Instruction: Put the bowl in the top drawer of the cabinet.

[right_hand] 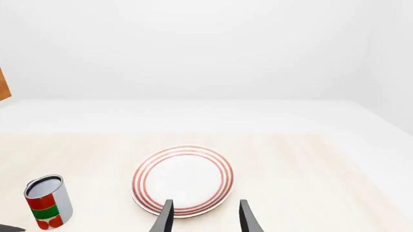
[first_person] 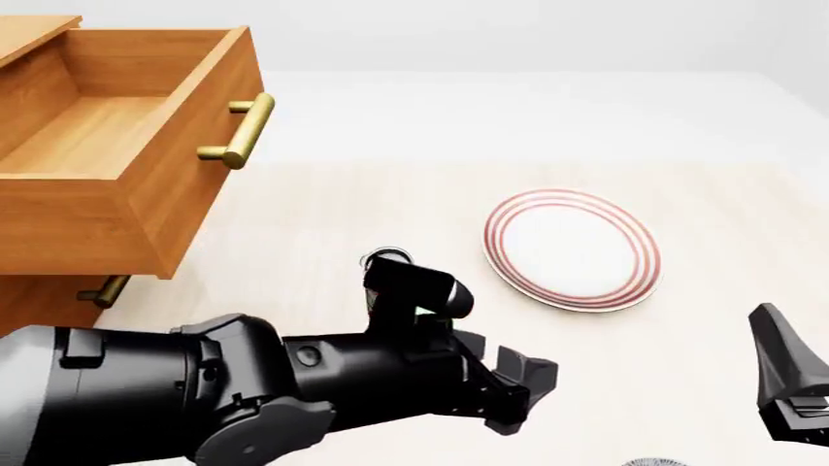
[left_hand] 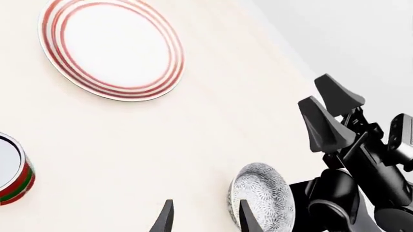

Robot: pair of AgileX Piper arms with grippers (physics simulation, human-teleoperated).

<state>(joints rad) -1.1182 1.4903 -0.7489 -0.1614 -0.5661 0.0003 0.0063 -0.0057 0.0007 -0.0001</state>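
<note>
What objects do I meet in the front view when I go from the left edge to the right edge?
Top drawer, pulled open → its brass handle → left gripper → red-ringed plate → right gripper. The can is mostly hidden behind the left arm, so I leave it out.

Bright, even, soft light throughout (a clean render), sharp focus, faint shadows, no glare or edge distortion.
</note>
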